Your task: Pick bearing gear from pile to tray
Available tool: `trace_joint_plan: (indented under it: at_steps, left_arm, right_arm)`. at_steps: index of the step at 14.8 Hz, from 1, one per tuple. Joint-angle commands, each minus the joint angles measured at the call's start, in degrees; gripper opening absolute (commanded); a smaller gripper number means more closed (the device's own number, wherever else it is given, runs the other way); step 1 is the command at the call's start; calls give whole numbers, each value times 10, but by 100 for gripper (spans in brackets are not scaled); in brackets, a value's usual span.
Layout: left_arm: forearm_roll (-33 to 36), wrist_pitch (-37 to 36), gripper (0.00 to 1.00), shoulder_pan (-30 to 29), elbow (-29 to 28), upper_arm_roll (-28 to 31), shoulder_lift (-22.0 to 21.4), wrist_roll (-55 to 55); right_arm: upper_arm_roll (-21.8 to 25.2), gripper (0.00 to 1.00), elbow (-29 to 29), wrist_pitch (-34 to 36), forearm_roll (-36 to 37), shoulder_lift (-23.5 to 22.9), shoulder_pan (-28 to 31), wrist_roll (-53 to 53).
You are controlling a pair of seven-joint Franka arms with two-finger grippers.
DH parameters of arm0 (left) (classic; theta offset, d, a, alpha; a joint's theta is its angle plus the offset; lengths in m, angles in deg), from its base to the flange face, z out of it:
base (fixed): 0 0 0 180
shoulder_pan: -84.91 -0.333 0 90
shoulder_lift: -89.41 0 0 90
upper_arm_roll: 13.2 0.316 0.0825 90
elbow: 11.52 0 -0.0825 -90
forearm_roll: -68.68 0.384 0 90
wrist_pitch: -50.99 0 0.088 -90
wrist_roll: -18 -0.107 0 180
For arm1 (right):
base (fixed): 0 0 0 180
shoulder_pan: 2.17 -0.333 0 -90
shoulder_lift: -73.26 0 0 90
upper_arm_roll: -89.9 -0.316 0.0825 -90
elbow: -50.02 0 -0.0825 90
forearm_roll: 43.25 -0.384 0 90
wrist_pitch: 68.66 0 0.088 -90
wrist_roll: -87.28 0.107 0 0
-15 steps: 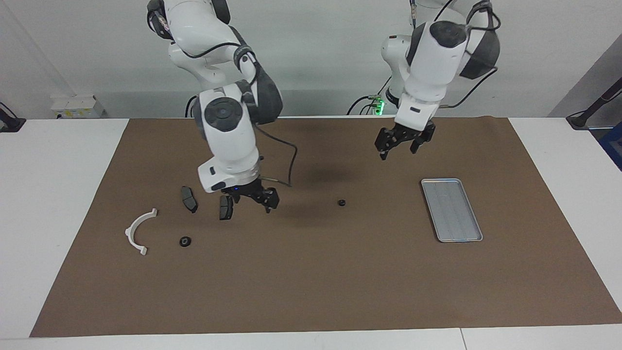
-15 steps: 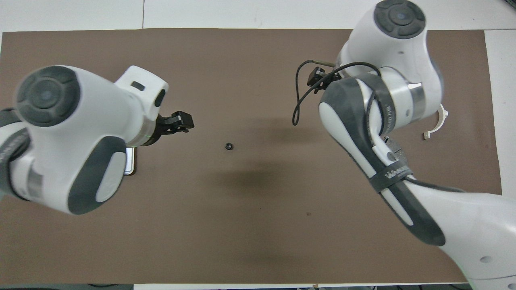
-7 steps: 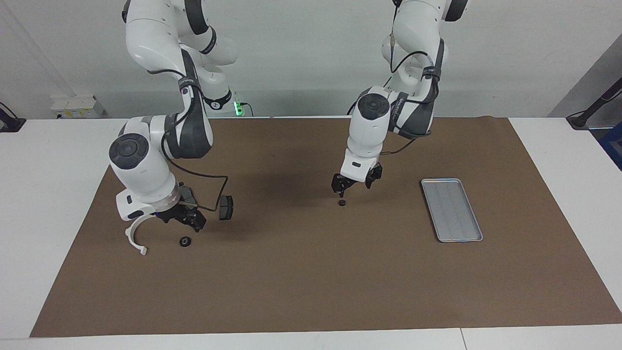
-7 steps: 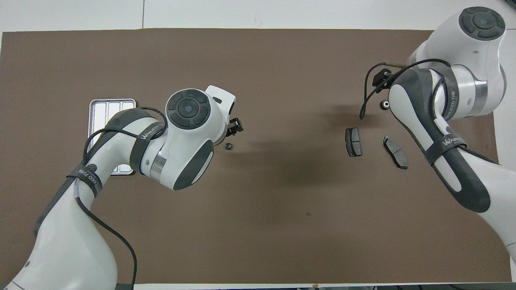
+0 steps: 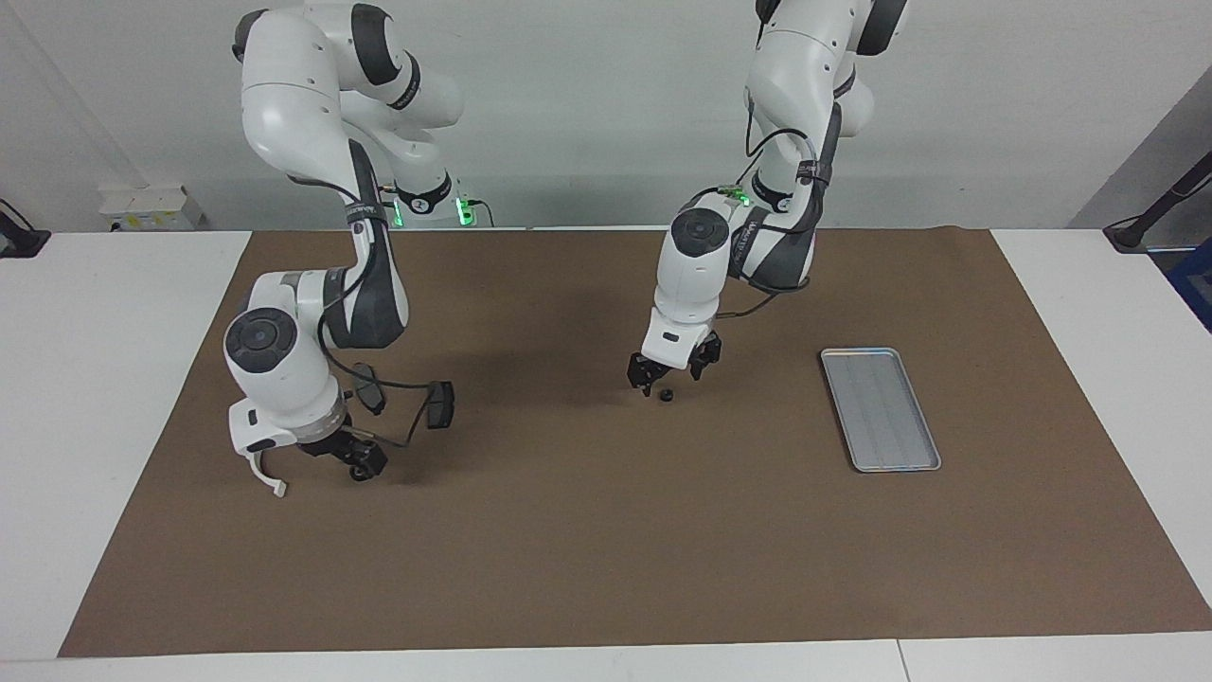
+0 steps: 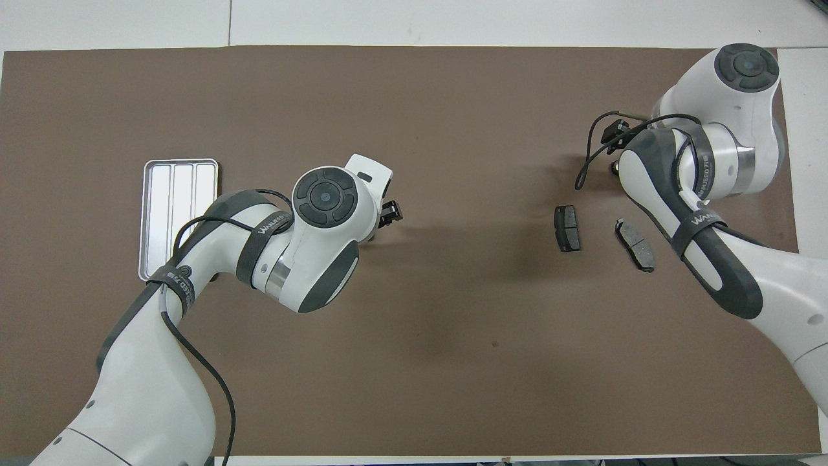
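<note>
Over the last second both arms have swung down to the brown mat on the worktop, each onto a small black round piece. The left pincer [image 5: 663, 376] now straddles the bearing gear [image 5: 667, 394] mid-mat, fingers apart and empty; I judge a grasp is close. The right pincer [image 5: 355, 462], fingers also apart, has dropped onto the other round piece, by the white arc [image 5: 268, 476]. The gear lies flat, axis vertical, so it has no long axis or heading. The tray [image 5: 881, 408], empty, sits at three o'clock from it in the facing view.
</note>
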Motion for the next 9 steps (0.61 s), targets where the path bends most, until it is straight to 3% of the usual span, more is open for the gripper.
trace_joint_plan:
  at_steps: [1, 9]
  left_arm:
    - [14, 24, 96, 7, -31, 6, -3, 13]
    - [14, 66, 95, 13, -58, 7, -4, 25]
  right_arm:
    - [-10, 100, -7, -11, 12, -3, 9, 33]
    - [-11, 98, -62, -25, 9, 11, 9, 56]
